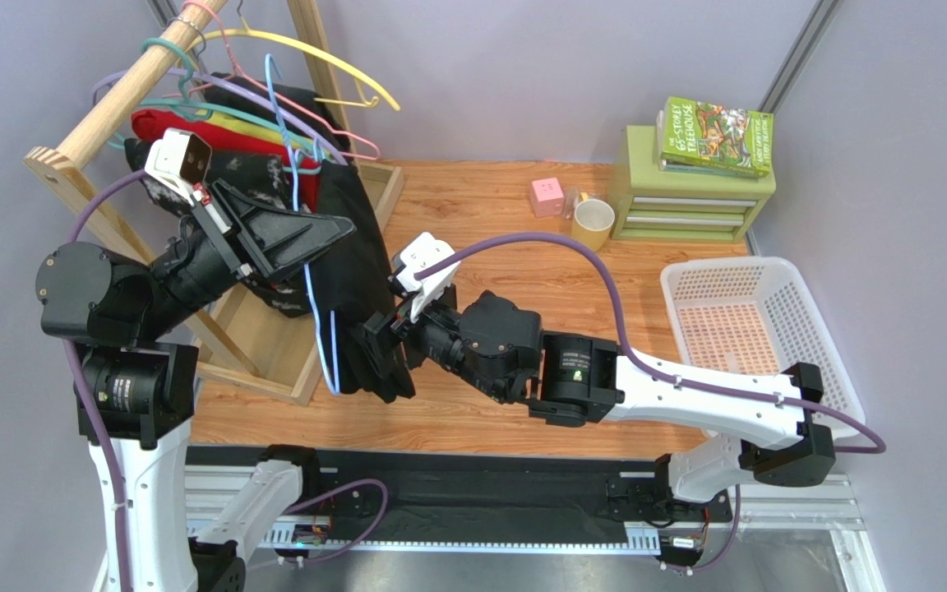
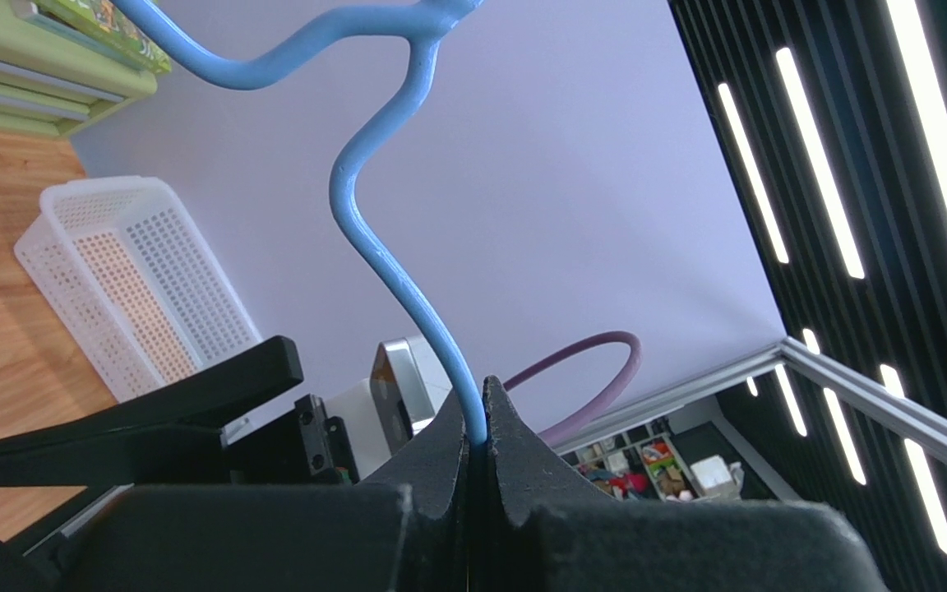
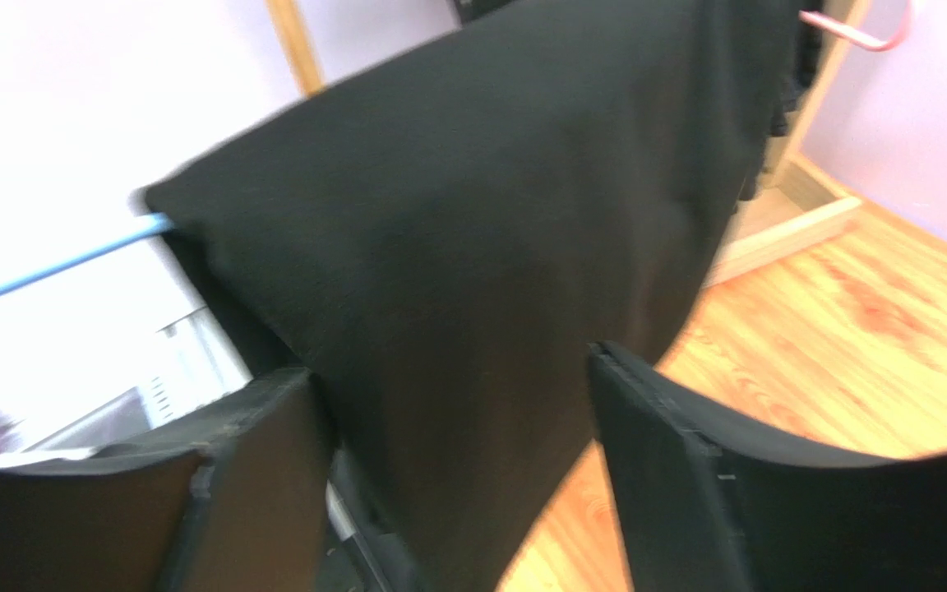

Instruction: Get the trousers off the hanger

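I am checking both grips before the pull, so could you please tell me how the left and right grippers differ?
The left gripper is shut, while the right gripper is open. The left gripper pinches the thin blue wire of the hanger; the right gripper has the black trousers between its spread jaws, not clearly clamped. Both are black and two-fingered.

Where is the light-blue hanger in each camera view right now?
Top external: the hanger runs down left of centre, against the black trousers.
Left wrist: the hanger is central, curving up from between the shut left fingers.
Right wrist: a thin blue bar at the left edge, poking out of the trousers.
Shared landmark: the wooden tabletop, visible in all three.
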